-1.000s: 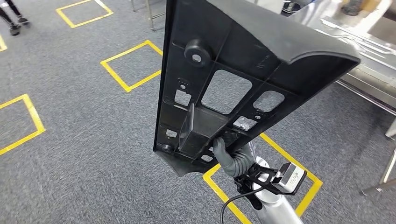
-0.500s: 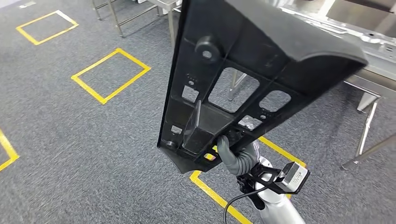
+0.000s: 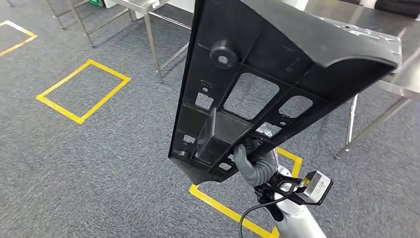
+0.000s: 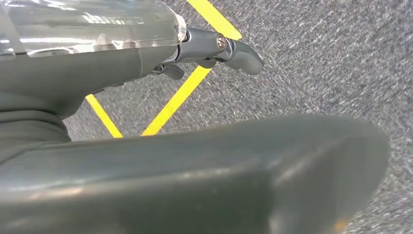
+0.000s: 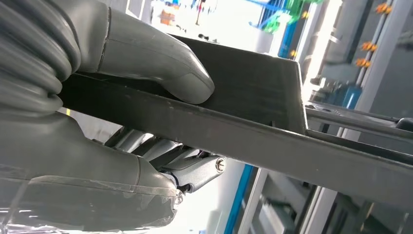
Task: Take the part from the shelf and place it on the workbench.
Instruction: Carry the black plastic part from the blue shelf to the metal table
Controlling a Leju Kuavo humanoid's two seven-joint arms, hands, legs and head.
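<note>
My head view is evenly lit and sharp, with soft glare on the steel counter (image 3: 356, 25). My left wrist view has streaky blur on the carpet (image 4: 341, 58) and a blurred near foreground. My right wrist view is blown out white behind the dark part (image 5: 253, 92).

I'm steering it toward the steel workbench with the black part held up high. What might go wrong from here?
1. The right hand grips the long black part only at its lower end, thumb on one face and fingers on the other; it may swing or slip.
2. The part hides much of the head view, so its upper end might hit the workbench edge.
3. The workbench legs stand close ahead, a possible trip hazard.
</note>
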